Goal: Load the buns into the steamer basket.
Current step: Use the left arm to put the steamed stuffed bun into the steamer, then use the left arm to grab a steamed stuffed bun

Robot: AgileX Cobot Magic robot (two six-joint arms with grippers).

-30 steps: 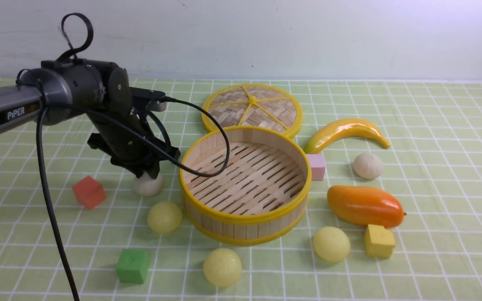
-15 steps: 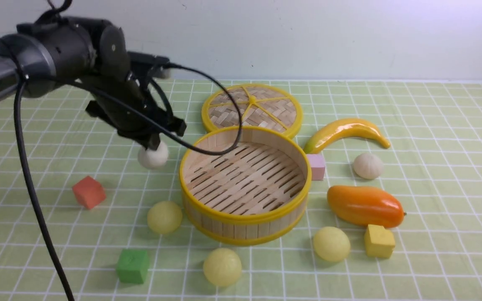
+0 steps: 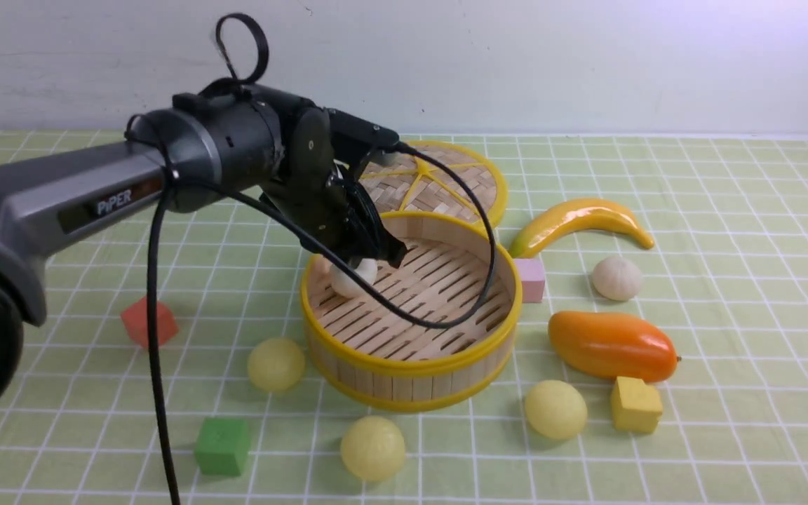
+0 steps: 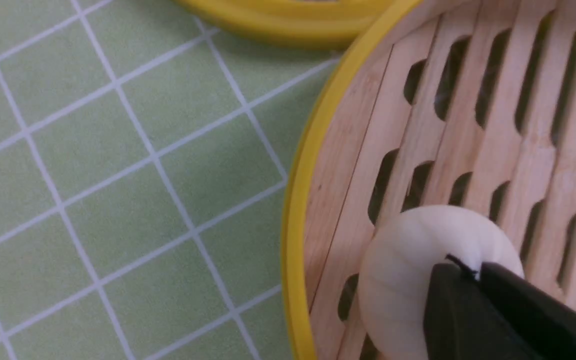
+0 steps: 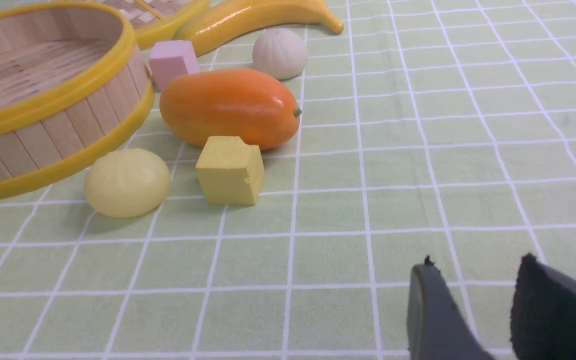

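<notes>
Low in the front view lie a green cube, a pale yellow bun at bottom centre, a second yellow bun lower right beside a yellow cube, and a third yellow bun just left of the steamer basket. The right hand, seen only in its wrist view, has its fingers apart over the table. Mid-frame, the left hand, its arm lettered "PiPER", is clamped on an off-white pleated bun just inside the basket's left rim. Farther right sits another off-white bun.
</notes>
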